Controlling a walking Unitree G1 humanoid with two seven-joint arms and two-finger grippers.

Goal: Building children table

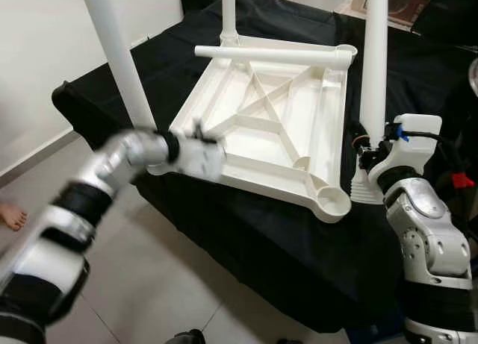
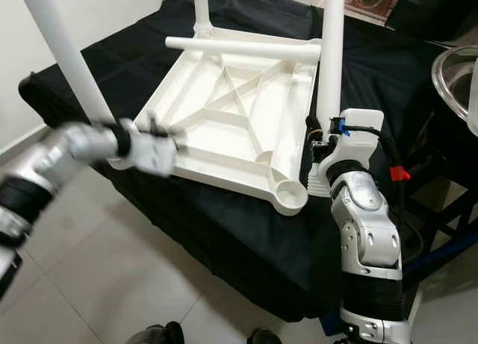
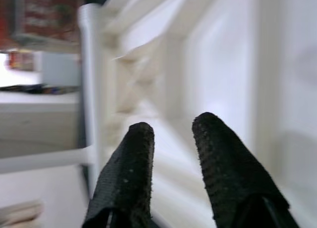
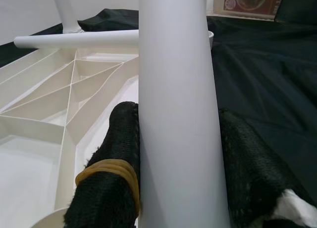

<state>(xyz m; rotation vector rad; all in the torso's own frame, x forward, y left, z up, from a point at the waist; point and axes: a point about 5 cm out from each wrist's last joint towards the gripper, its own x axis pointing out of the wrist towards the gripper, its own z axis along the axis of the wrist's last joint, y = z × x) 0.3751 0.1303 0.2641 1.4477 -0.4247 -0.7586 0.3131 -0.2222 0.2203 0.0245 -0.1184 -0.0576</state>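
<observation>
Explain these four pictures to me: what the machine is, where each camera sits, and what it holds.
A humanoid robot is building a child's table. The two wide pictures come from cameras in its head; the two close ones from its wrists. The white tabletop lies upside down on a black cloth. One leg lies across it. The right tool grips an upright leg beside the tabletop's empty near corner socket. The left tool, fingers apart, is at the tabletop's near left edge, by another upright leg.
</observation>
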